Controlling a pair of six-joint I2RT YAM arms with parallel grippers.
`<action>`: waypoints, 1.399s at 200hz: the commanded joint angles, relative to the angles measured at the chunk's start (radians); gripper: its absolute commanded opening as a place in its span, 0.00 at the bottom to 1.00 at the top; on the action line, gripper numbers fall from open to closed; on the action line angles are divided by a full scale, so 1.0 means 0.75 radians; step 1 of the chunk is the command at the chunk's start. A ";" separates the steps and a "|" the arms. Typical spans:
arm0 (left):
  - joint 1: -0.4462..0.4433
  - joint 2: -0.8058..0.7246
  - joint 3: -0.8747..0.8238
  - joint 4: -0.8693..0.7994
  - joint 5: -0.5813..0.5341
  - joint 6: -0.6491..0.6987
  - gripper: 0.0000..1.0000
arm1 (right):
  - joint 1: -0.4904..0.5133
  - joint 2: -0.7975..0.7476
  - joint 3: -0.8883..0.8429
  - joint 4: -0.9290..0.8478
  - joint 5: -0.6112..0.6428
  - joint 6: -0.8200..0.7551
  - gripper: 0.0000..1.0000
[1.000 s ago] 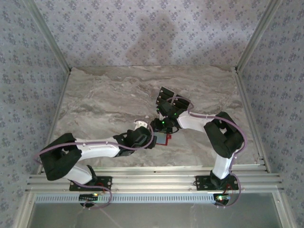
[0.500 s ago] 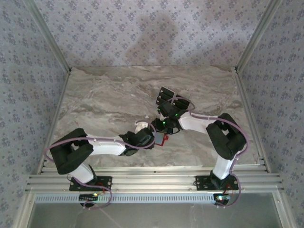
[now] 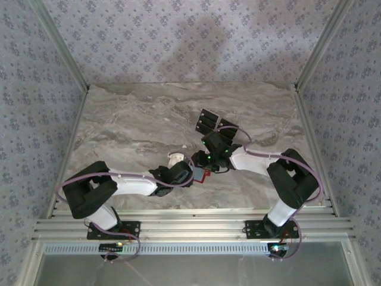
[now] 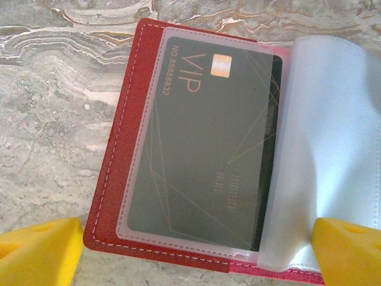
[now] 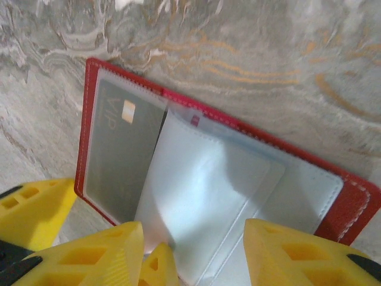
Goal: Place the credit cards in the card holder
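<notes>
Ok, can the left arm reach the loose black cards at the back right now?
Probably not directly: the right arm sits between the left tool and the credit cards, blocking a straight path.

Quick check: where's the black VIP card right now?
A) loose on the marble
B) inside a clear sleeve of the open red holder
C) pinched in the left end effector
B: the VIP card lies flat under a clear sleeve of the opened card holder.
</notes>
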 commanded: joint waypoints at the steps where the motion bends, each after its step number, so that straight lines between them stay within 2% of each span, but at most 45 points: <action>1: -0.007 0.017 -0.019 -0.013 -0.022 -0.019 0.98 | -0.036 -0.015 -0.001 0.000 0.053 0.017 0.50; 95: -0.007 0.022 -0.023 -0.007 -0.023 -0.017 0.98 | -0.052 0.081 0.019 0.003 0.021 0.013 0.50; 167: -0.007 0.016 -0.023 -0.008 -0.021 -0.017 0.98 | -0.024 0.146 0.068 0.096 -0.084 -0.026 0.50; 188: -0.007 0.014 -0.021 -0.008 -0.019 -0.014 0.98 | -0.017 0.145 0.073 0.110 -0.101 -0.032 0.47; 212: -0.007 -0.008 -0.016 -0.021 -0.020 -0.012 0.98 | -0.013 0.139 0.072 0.111 -0.109 -0.029 0.39; 252: 0.009 -0.140 0.010 -0.123 -0.059 -0.006 0.99 | -0.017 0.146 0.067 0.093 -0.124 -0.043 0.15; 280: 0.035 -0.268 0.027 -0.224 -0.095 -0.002 1.00 | -0.021 0.155 0.076 0.045 -0.167 -0.117 0.01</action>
